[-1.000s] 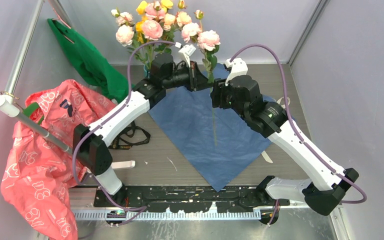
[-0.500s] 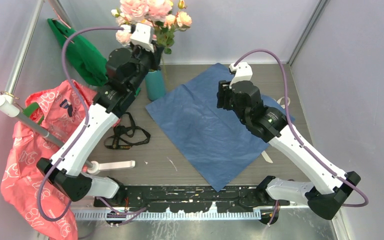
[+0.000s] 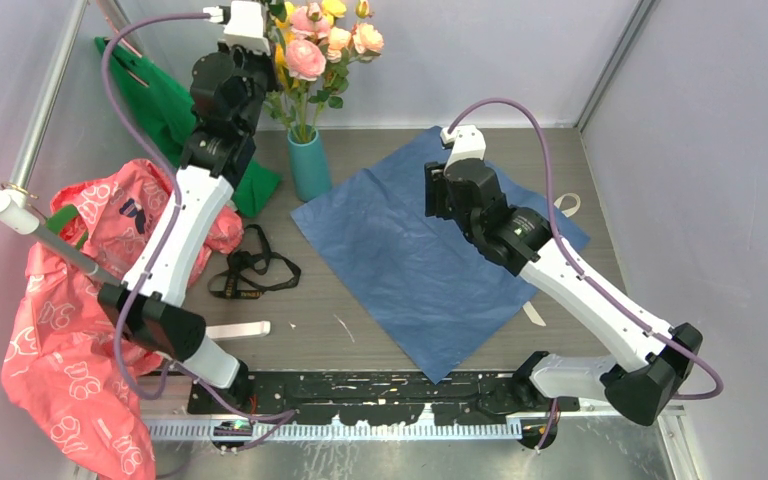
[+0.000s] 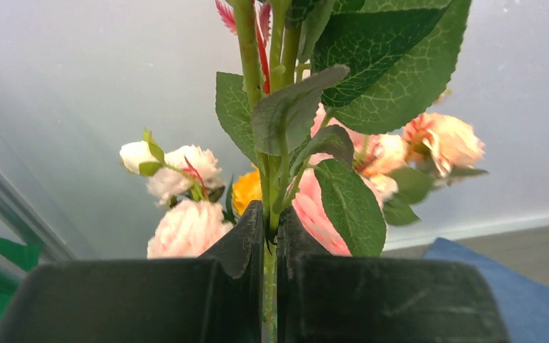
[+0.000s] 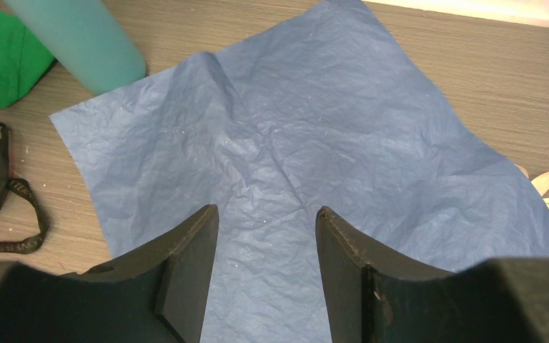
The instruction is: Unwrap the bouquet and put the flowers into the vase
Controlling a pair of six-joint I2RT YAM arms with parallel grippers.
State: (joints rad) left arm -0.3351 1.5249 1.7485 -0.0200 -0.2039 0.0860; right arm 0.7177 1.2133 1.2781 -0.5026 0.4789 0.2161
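Left tool (image 4: 270, 229): pinched the flowers (image 4: 186, 229) by their stems above the vase (image 3: 309, 165), apparently steadying them upright.
Right tool (image 5: 266, 236): spread, empty, over blue paper (image 5: 293, 128) flat on the surface (image 5: 472, 78).

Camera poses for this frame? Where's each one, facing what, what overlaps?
Top external: above and behind the robot, looking down at the table; left arm and right arm show.
Left wrist: held high, facing the back wall; left hand shut on a stem of the flowers.
Right wrist: above the blue paper, tilted down; open right hand shows.
Shared: top and right wrist both see the blue paper and vase.
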